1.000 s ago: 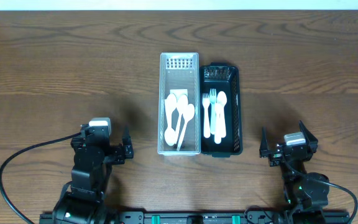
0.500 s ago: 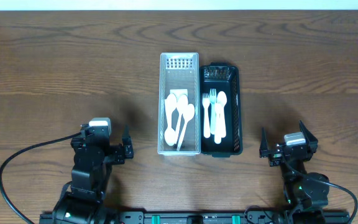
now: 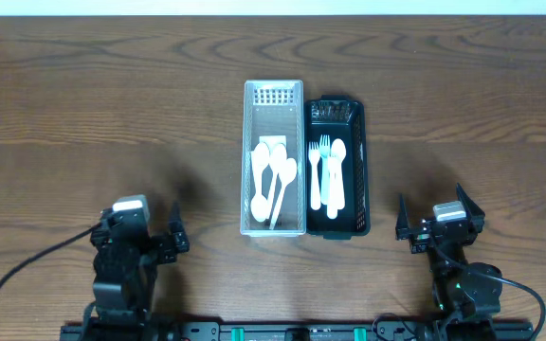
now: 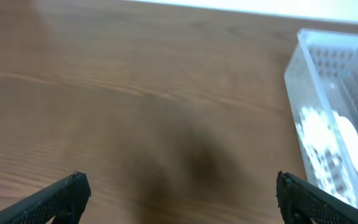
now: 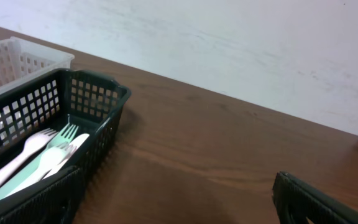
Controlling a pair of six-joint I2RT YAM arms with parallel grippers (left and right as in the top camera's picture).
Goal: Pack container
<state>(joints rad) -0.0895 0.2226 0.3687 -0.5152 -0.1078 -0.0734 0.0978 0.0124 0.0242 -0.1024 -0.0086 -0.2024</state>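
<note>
Tabletop (image 3: 83, 104) holds white basket (image 3: 247, 161) nearer left gripper (image 4: 180, 193), black basket (image 3: 362, 161) nearer right gripper (image 5: 178, 193).

Seen from the left wrist, everything is blurred. The clear basket (image 4: 335, 60) runs off the edge at 3 o'clock, and its white spoons (image 4: 319, 126) are a smear. From the right wrist, the black basket (image 5: 96, 94) and forks (image 5: 40, 142) are cut off at 8 o'clock, and only the tips of the right fingers (image 5: 319, 202) show.
</note>
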